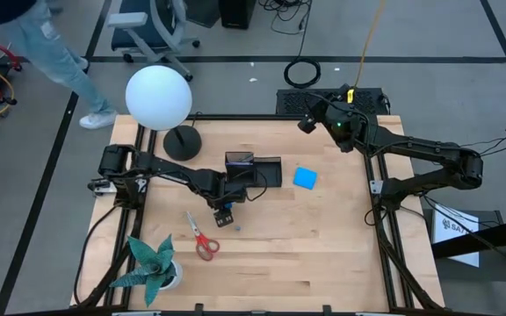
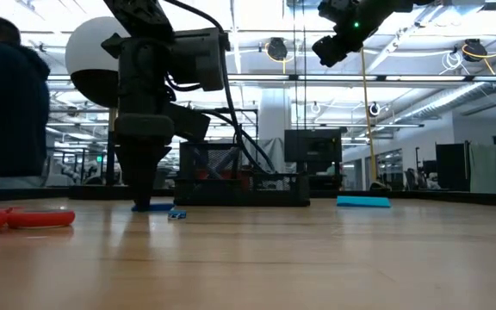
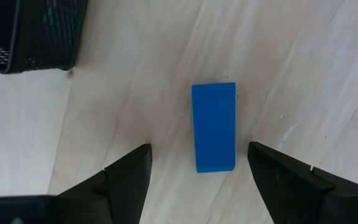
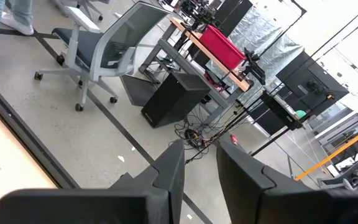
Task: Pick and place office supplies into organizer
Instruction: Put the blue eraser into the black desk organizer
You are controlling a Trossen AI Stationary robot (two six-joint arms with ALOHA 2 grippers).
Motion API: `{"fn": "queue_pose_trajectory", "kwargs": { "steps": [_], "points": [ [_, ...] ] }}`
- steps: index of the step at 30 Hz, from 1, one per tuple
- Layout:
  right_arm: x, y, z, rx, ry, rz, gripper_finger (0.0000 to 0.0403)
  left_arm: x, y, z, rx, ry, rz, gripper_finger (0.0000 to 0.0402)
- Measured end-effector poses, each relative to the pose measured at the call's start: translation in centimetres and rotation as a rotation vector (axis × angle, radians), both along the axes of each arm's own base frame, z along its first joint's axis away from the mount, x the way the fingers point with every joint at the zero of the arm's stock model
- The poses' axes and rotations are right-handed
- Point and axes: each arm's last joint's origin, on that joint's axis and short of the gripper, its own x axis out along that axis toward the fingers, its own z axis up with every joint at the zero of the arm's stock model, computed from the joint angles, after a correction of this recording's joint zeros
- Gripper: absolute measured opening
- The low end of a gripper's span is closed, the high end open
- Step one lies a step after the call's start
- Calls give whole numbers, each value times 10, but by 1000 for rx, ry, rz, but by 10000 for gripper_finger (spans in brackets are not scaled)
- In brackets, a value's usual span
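- From above, the left gripper [image 1: 225, 216] hangs low over the table [image 1: 323, 246] just in front of the black organizer [image 1: 266, 171]; the blue pad [image 1: 305, 178] lies beside the organizer, the red scissors [image 1: 202, 239] nearer the paper plant [image 1: 152, 263]
- At table height, the left gripper [image 2: 142, 191] reaches down to the wood, a small blue block [image 2: 176, 213] beside it
- Left wrist view — fingers [image 3: 129, 180] spread wide, the blue block [image 3: 214, 127] lying between them, untouched
- Right wrist view — the right gripper [image 4: 201, 168] is raised off the table facing the room, fingers narrow, holding nothing
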Motion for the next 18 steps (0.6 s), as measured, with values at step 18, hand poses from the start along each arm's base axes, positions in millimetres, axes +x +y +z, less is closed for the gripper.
{"fn": "queue_pose_trajectory", "kwargs": {
  "steps": [18],
  "points": [
    [0,0,0,0,0,0,86,1,7,-1,-2,-8,28,273]
  ]
}}
